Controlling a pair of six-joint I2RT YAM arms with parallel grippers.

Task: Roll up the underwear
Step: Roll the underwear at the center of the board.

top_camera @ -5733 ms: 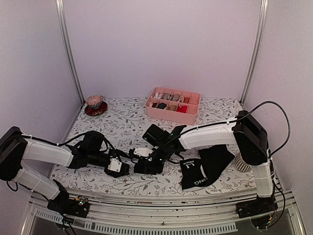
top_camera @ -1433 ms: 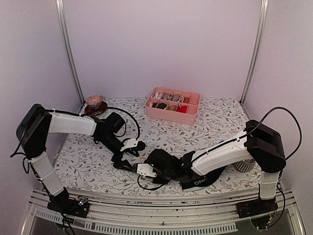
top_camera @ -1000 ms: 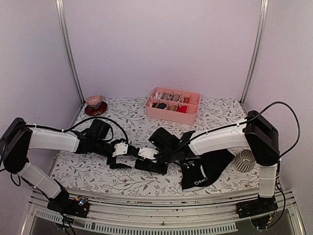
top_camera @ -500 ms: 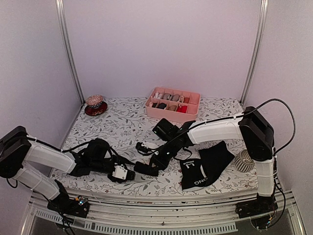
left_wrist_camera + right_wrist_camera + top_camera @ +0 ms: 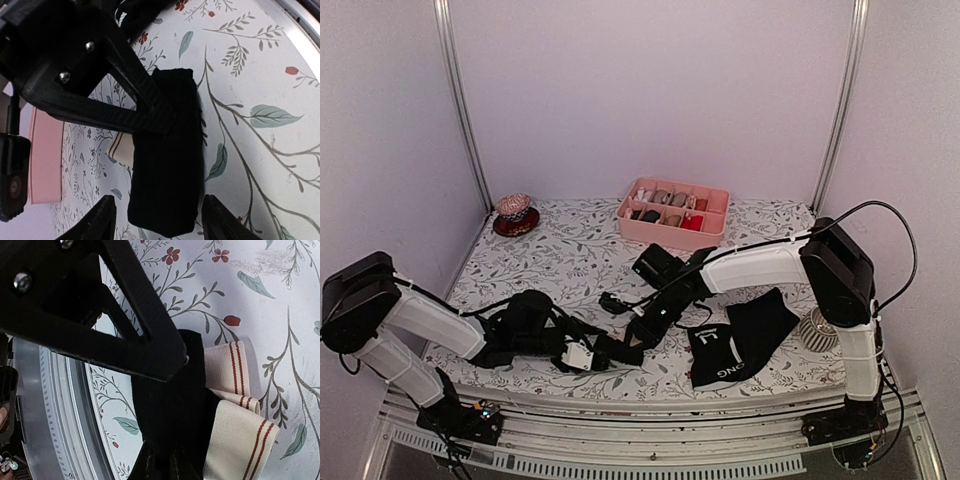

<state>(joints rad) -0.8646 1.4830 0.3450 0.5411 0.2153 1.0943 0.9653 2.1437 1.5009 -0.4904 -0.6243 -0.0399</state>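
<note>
The left tool point(image 5: 159, 219) has been brought in, jaws spread, astride the beige-banded brief point(image 5: 167, 170), which lies rolled near the front edge of the counter point(image 5: 570, 265). The right tool point(image 5: 161, 462) is pinched on its fabric (a handover seems intended). The lettered brief point(image 5: 725, 355) lies unrolled.

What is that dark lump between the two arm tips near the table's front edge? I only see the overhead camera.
Observer: A rolled-up black fabric brief; the right wrist camera shows its wide beige waistband, striped red, sticking out at one end.
Operator: Is anything holding it?
Observer: Yes, the right gripper is shut on the brief's black fabric.
Operator: And the left?
Observer: The left gripper is open, a fingertip on either side of the brief.
</note>
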